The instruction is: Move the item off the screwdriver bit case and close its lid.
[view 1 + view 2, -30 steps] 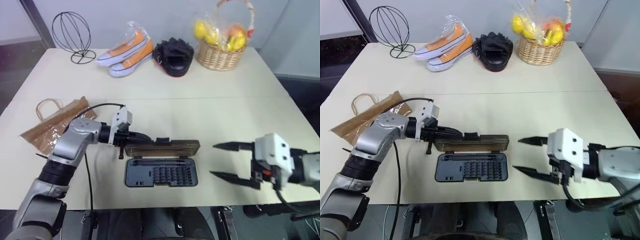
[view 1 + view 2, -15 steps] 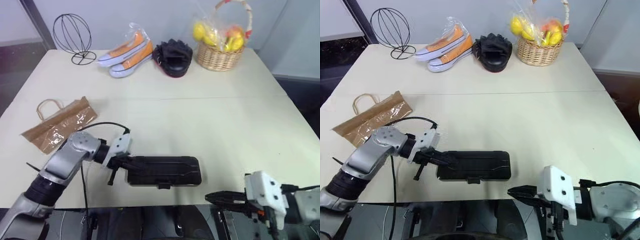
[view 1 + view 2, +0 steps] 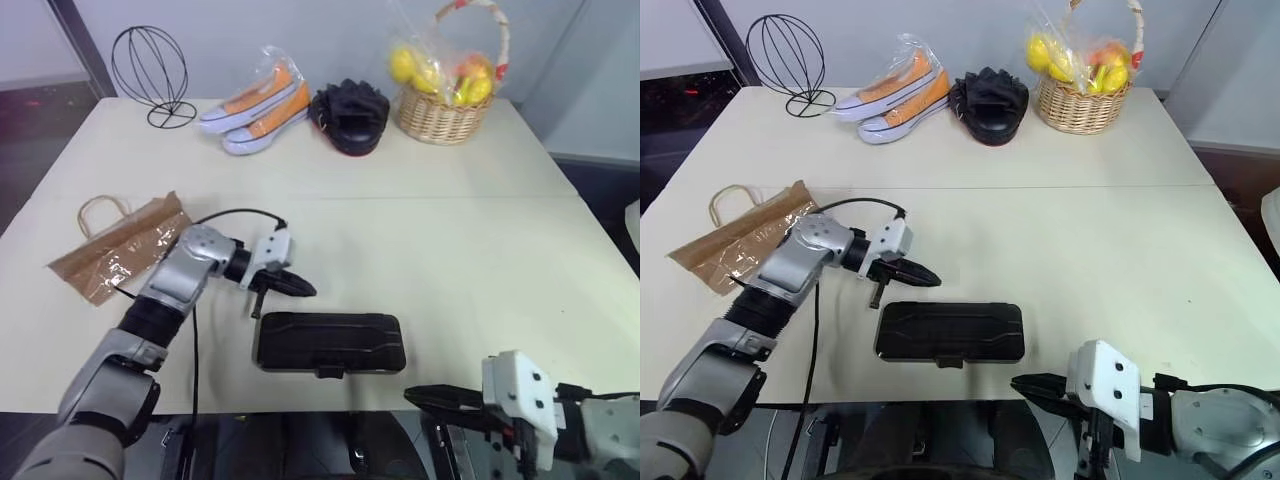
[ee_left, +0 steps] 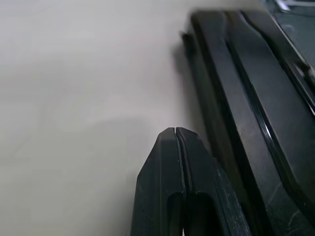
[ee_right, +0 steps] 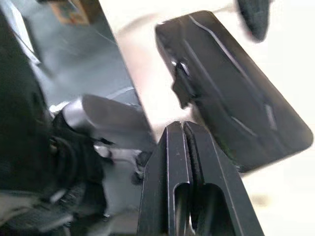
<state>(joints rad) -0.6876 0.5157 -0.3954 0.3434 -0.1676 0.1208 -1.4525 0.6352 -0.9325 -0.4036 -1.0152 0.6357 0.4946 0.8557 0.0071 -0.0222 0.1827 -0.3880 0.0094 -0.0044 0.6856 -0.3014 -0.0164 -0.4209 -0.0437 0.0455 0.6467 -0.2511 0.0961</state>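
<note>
The screwdriver bit case (image 3: 329, 342) lies flat near the table's front edge, its glossy black ribbed outside up and its lid down, latch tab toward me. The brown paper bag (image 3: 118, 248), the item, rests on the table at the left, apart from the case. My left gripper (image 3: 306, 291) is shut and empty, hovering just behind the case's left end; the left wrist view shows its fingers (image 4: 175, 162) pressed together beside the case (image 4: 256, 103). My right gripper (image 3: 412, 395) is shut above the front edge, right of the case (image 5: 231, 98).
Along the back of the table stand a wire head form (image 3: 150, 72), orange sneakers (image 3: 256, 104), a black glove (image 3: 350, 114) and a fruit basket (image 3: 442, 92). The table's front edge (image 3: 200, 406) runs just below the case.
The lid swung down and the case went from open to closed. My left gripper then moved off to behind the case's left end. My right gripper shut and moved toward me to the table's front edge.
</note>
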